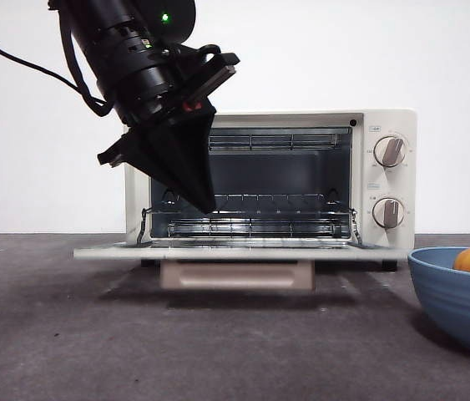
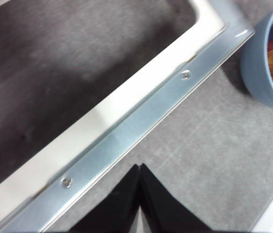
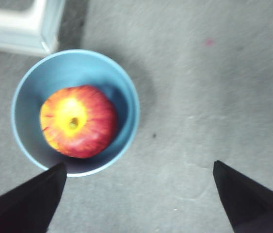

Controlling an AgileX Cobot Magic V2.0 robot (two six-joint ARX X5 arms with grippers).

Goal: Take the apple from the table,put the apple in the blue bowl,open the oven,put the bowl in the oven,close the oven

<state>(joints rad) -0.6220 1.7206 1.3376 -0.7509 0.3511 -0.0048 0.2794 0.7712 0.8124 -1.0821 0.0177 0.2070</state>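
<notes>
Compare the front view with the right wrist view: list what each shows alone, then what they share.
Only the front view shows the cream-white toaster oven whole, its door dropped open, wire rack and two knobs visible, with the left gripper, jaws shut, hanging before the opening.

Only the right wrist view shows the open right gripper above the table and the apple's stem end.

Both show the round red-yellow apple lying inside the deep blue bowl on the dark grey matt table.

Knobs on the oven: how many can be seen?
2, both on the right side of the oven: the upper knob directly above the lower knob. None seems hidden.
</notes>
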